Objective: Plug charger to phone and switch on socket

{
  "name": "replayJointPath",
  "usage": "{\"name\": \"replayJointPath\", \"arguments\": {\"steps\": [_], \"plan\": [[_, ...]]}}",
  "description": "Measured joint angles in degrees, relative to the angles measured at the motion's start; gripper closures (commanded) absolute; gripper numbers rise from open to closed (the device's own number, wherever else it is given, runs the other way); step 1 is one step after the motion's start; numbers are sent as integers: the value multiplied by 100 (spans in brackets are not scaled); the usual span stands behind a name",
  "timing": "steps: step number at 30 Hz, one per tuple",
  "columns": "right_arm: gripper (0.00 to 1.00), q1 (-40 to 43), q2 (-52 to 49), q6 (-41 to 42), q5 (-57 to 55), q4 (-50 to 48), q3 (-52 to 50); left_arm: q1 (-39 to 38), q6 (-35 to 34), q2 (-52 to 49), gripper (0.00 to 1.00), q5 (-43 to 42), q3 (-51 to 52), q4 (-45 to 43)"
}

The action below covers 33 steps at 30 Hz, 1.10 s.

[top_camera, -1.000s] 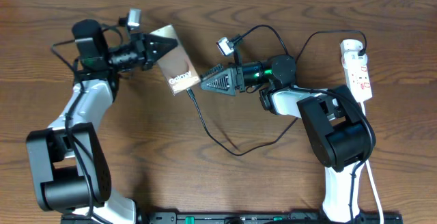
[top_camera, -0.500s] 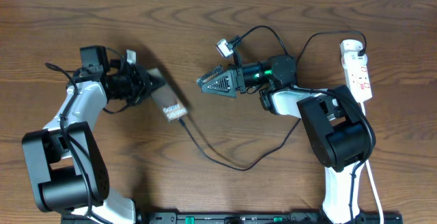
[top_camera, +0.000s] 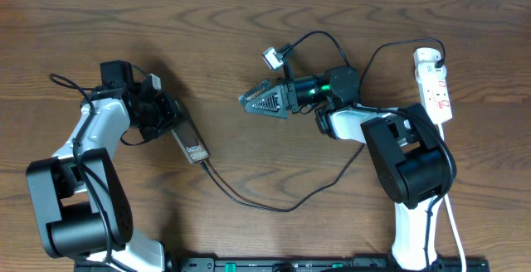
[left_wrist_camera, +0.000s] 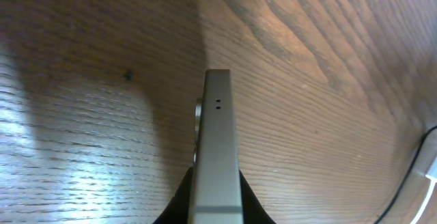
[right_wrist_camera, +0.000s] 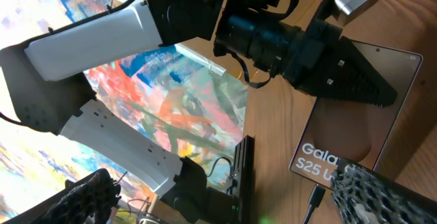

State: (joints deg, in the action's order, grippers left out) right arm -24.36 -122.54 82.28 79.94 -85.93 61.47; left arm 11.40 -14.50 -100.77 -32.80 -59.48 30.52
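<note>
Left gripper [top_camera: 176,128]: clamped on phone [top_camera: 192,146]; phone on edge, tilted, over table [top_camera: 348,15] left of centre.
Charger [top_camera: 274,208]: tip at phone's lower end, cable looping across table toward right side.
Right gripper [top_camera: 251,99]: fingers wide apart, empty.
Socket [top_camera: 435,85]: far right.

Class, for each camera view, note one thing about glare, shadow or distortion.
Overhead: evenly lit and sharp. Left wrist: glare on the table lower left, shadow upper left, beside the edge-on phone. Right wrist: smeared patches of colour corrupt the background.
</note>
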Motion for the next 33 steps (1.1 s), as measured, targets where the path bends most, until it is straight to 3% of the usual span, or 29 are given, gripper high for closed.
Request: {"name": "replayJointPath", "arguments": {"steps": [25,33], "plan": [[1,0,0,0,2,0,-2,0,85,-243,92,234,0,365],[1,0,0,0,2,0,0,0,103,-243,83,280,0,404]]}}
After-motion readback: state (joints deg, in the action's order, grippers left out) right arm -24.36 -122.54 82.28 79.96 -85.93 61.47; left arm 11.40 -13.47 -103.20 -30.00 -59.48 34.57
